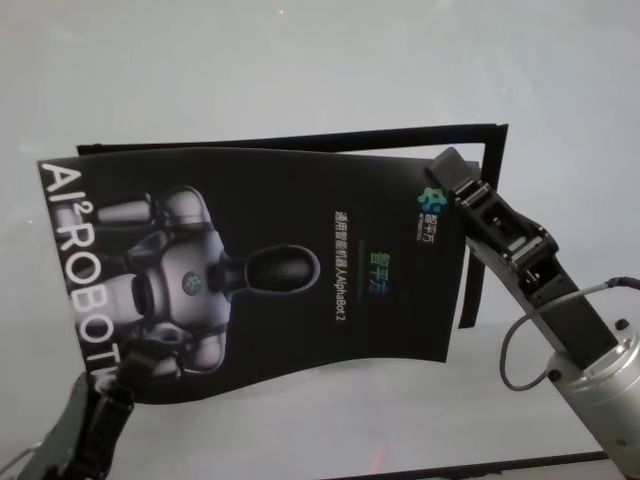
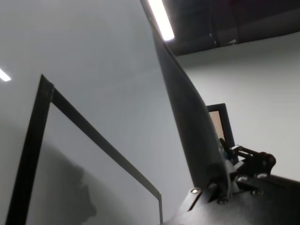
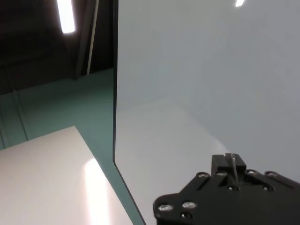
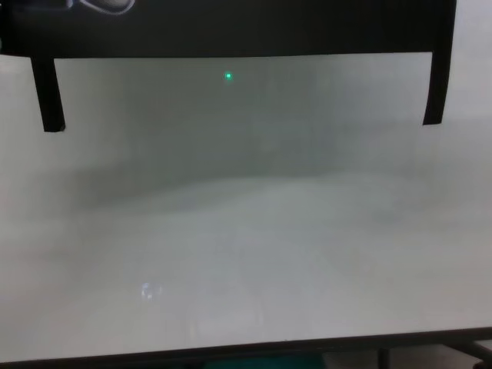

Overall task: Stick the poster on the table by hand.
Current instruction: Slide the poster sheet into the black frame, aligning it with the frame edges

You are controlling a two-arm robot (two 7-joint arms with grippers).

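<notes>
poster (image 1: pixel 260 270) held aloft, left gripper (image 1: pixel 125 375) partly cropped, right gripper (image 1: pixel 452 180) pinching corner

poster (image 1: pixel 250 270) hiding most of the taped black frame (image 1: pixel 480 220), left pincer (image 1: pixel 100 400) cut by picture edge

Poster (image 1: pixel 270 270) above table (image 1: pixel 300 60), between left tool (image 1: pixel 125 375), right tool (image 1: pixel 450 180).

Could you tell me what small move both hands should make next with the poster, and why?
Probably lower it together toward the table. The poster hangs wavy above the surface, the left hand pinching its near-left corner and the right hand its far-right corner, with the black strips outlining a spot beneath and behind it.
</notes>
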